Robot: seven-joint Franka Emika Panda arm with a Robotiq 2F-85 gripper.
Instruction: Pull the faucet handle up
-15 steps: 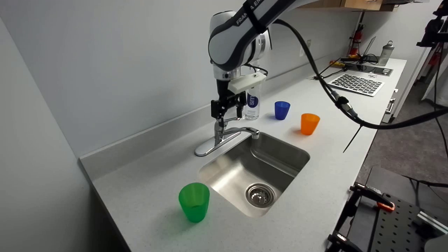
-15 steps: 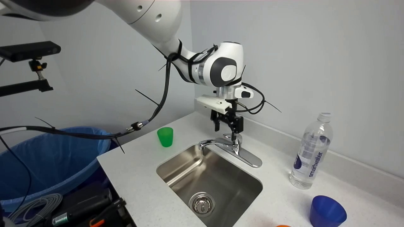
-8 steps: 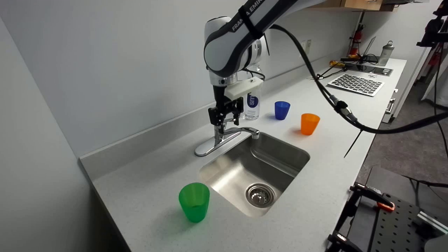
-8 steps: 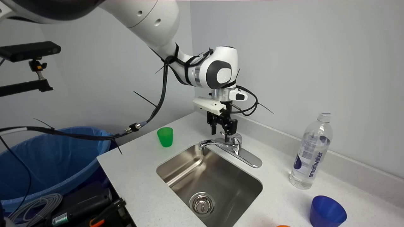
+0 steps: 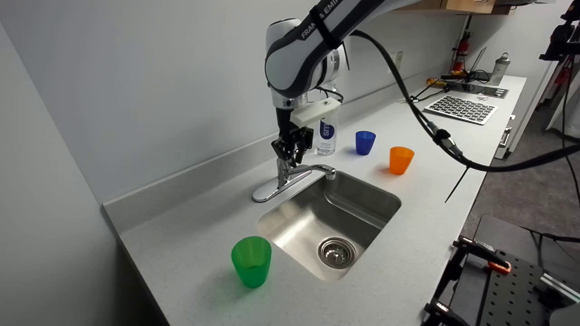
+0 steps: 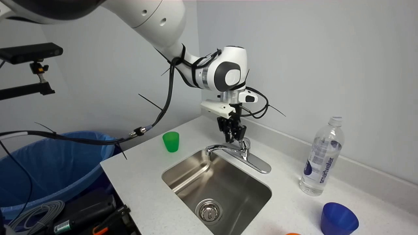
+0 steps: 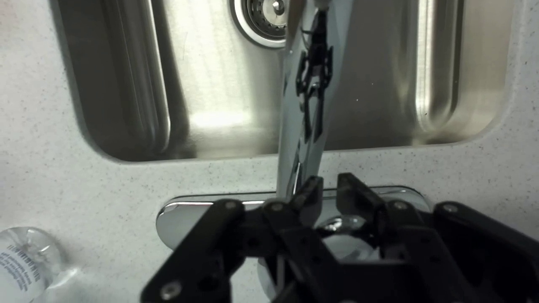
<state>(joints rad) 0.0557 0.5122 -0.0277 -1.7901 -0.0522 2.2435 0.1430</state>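
The chrome faucet stands behind the sink, its spout [image 6: 219, 146] curving over the basin and its flat base plate [image 6: 259, 164] on the counter. My black gripper [image 5: 294, 161] points straight down at the faucet's top. In the wrist view the rounded end of the faucet handle [image 7: 343, 222] shows low between the two fingers of my gripper [image 7: 329, 189], partly covered by them. Only a narrow gap parts the fingertips. Whether the pads press on the handle cannot be told. In both exterior views the fingers largely hide the handle.
A clear bottle [image 6: 321, 160] with a blue label stands along the wall beside the faucet. A blue cup [image 5: 364, 142] and an orange cup [image 5: 401, 160] are past the sink [image 6: 196, 189]. A green cup [image 5: 252, 262] stands on its other side. The wall [image 6: 310, 65] rises close behind.
The jaws have come from wide apart to a narrow gap. My gripper first moved down and toward the spout side, then rose very slightly. The faucet body and cups stay put.
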